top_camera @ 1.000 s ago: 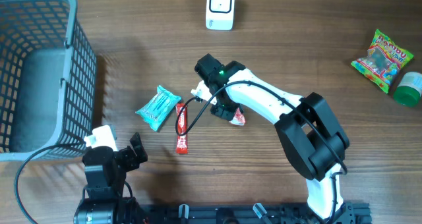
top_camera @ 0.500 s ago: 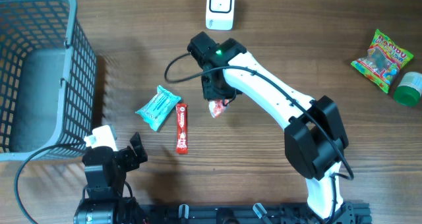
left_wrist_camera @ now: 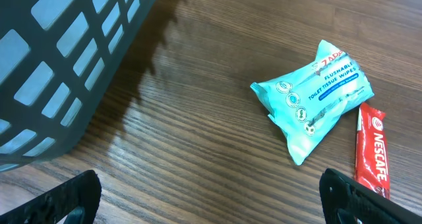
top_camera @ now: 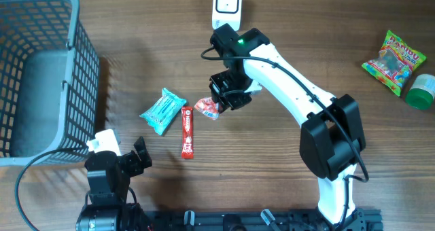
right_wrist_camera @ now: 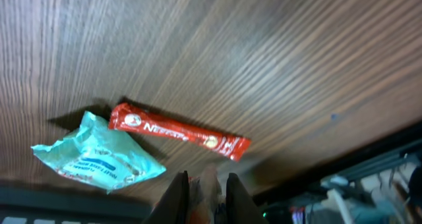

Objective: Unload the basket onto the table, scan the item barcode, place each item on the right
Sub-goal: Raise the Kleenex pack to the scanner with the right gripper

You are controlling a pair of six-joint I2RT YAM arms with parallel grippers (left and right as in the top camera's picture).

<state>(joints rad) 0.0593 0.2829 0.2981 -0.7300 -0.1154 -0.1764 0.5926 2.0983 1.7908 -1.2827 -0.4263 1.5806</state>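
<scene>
Packet, pinched in the right gripper's nearly closed jaws, hangs short of the scanner beyond; left gripper is spread wide, empty.

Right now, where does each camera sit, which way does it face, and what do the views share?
Overhead: above the table, facing straight down; shows both arms, basket, scanner.
Left wrist: low on the left arm, facing forward over the table at basket and wipes; open left gripper tips in the bottom corners.
Right wrist: on the raised right arm, facing down; right gripper, shut on a packet, at bottom.
Shared: all three show wipes and coffee stick.
</scene>
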